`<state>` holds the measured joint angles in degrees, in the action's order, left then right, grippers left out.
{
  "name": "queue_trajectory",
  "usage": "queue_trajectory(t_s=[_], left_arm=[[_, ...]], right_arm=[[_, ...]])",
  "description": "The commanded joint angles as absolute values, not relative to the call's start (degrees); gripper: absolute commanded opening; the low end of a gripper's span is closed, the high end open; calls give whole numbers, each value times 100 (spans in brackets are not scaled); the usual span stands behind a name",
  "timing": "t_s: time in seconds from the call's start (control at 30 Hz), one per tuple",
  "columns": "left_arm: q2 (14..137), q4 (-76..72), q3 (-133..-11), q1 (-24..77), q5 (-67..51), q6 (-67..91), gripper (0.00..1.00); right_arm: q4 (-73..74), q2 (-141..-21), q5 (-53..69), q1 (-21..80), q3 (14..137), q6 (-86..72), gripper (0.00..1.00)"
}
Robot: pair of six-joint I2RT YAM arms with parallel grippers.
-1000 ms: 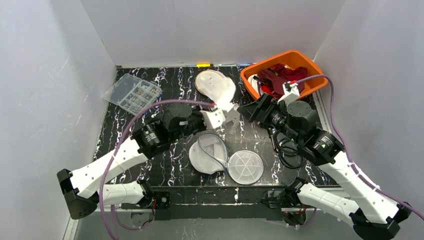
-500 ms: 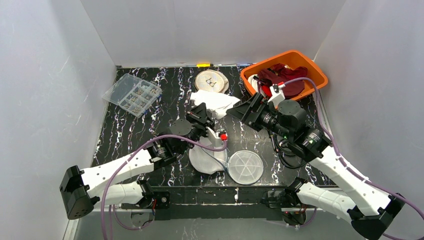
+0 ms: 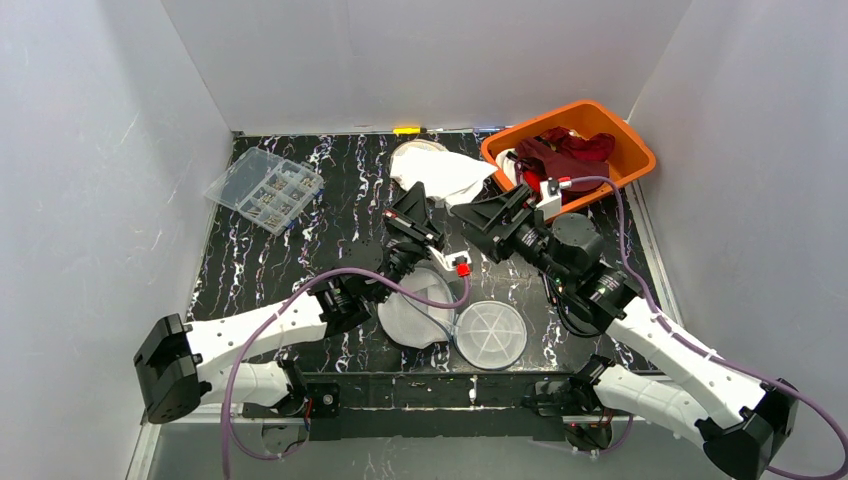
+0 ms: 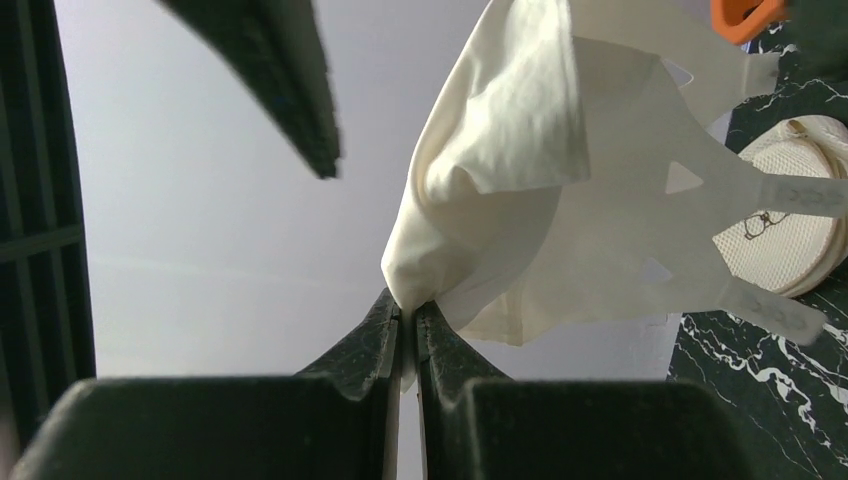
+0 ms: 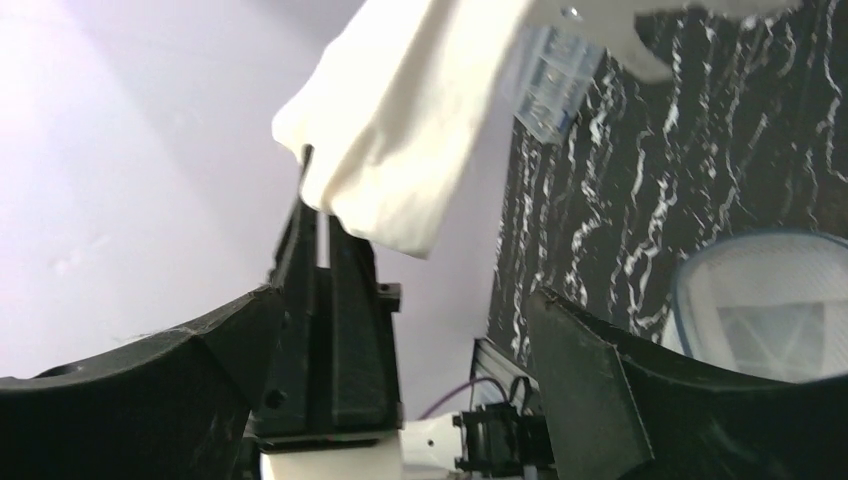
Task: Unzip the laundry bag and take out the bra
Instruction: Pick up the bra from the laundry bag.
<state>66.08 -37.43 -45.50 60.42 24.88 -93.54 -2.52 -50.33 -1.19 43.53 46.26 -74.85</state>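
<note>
My left gripper (image 3: pixel 415 192) is shut on a fold of the white bra (image 3: pixel 442 173), which hangs in the air over the back of the table; the pinch shows clearly in the left wrist view, with the left gripper (image 4: pixel 408 305) under the bra (image 4: pixel 560 170). Just right of it, my right gripper (image 3: pixel 465 212) is open and points at the bra without touching it. In the right wrist view the right gripper (image 5: pixel 400 335) has nothing between its jaws, and the bra (image 5: pixel 400 130) hangs above. The white mesh laundry bag (image 3: pixel 412 318) lies open near the front, its round half (image 3: pixel 490 336) beside it.
An orange bin (image 3: pixel 620 138) holding red cloth (image 3: pixel 560 155) stands at the back right. A clear compartment box (image 3: pixel 265 187) lies at the back left. A round cream mesh disc (image 4: pixel 790 225) lies behind the bra, partly covered. White walls close in the table on three sides.
The left gripper has carried the bra toward the back, and the bra now covers most of the round disc. The right gripper has moved left, closer to the bra.
</note>
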Motion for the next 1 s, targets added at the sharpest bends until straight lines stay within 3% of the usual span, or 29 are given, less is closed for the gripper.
queue_trajectory(t_s=[0.0,0.77,0.97], left_arm=[[6671,-4603,-4713,6113,2636,-9613,0],[6813,-5255,-4658,6631,2785,-9802,0],[6939,-5306,-4764,6628,2935,-9826,0]], right_arm=[[-1114,-4883,-698,4342,4773,-7666,99],[-1761,-5822,-966,4273,5268,-7612,99],[-2027,-5906,-381,4258,5315,-7299,99]])
